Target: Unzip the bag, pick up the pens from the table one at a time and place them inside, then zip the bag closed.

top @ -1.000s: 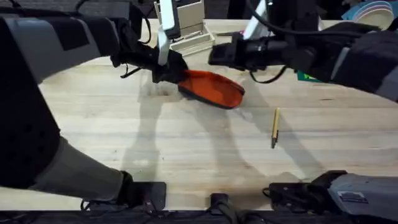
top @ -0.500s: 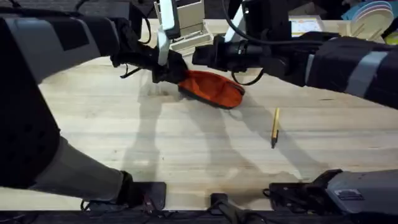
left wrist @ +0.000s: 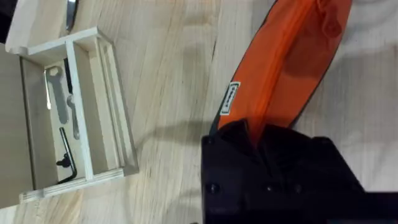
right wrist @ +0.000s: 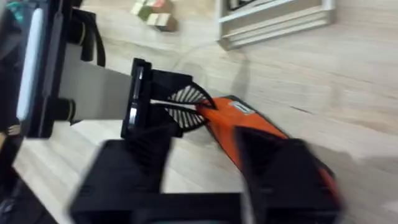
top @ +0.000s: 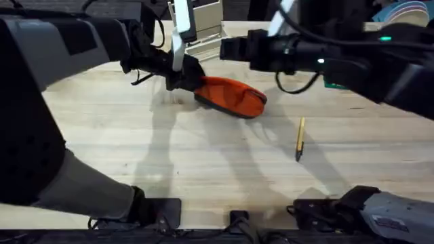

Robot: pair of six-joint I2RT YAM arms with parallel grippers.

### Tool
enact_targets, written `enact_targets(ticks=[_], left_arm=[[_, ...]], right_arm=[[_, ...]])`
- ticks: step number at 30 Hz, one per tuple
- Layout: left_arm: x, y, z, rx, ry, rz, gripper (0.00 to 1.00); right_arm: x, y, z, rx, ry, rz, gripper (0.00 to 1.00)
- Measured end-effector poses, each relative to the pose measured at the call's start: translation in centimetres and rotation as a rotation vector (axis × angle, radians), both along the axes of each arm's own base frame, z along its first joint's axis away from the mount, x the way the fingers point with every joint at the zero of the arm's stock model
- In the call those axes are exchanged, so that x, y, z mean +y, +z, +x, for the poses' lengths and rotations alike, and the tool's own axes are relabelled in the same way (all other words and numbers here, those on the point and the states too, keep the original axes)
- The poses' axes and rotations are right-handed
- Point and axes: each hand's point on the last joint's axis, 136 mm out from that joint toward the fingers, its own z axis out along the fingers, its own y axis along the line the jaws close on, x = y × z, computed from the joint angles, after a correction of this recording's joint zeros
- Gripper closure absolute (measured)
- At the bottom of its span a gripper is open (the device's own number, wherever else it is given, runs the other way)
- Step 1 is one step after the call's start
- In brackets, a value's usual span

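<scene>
The left gripper (top: 184, 73) stays clamped on the left end of the bag (top: 232, 96), which lies on the table (top: 203, 163) in the far middle of the scene; in the left wrist view the black fingers (left wrist: 249, 155) pinch the orange fabric right at its end, beside a small white label, and the zipper line runs away from them along the top of the pouch. What has changed over the last second is the right arm: half a second ago its gripper reached in low over the bag's top, and now the right gripper (top: 234, 49) sits higher and a little farther from the bag, apart from the fabric. In the right wrist view its fingers (right wrist: 273, 168) frame the orange pouch from above, with a gap between them and nothing held. The bag itself has not shifted, and the zipper looks shut along the length that shows, so the unzipping step seems not yet done; the right gripper probably has to come down again for the pull tab. One pen (top: 300, 138) lies untouched on the table to the near right of the bag, well apart from both grippers.
</scene>
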Motion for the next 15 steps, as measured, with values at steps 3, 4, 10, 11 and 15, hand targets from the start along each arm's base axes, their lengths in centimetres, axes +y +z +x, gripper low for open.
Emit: enact_targets(ticks=[3, 4, 10, 11, 15], left_arm=[[0.0, 0.0, 0.0, 0.000, 0.000, 0.000, 0.958], [0.0, 0.0, 0.0, 0.000, 0.000, 0.000, 0.958], [0.0, 0.0, 0.0, 0.000, 0.000, 0.000, 0.958], [0.0, 0.0, 0.0, 0.000, 0.000, 0.000, 0.958], [0.0, 0.0, 0.0, 0.000, 0.000, 0.000, 0.958]], right_arm=[[-1.4, 0.7, -0.9, -0.009, -0.027, -0.040, 0.033], [-1.9, 0.7, -1.4, -0.003, -0.034, -0.055, 0.013], [-3.7, 1.1, -3.7, 0.003, -0.070, -0.132, 0.005], [-3.8, 1.3, -4.2, -0.004, -0.073, -0.146, 0.004], [-3.9, 2.1, -5.7, -0.050, -0.085, -0.199, 0.005]])
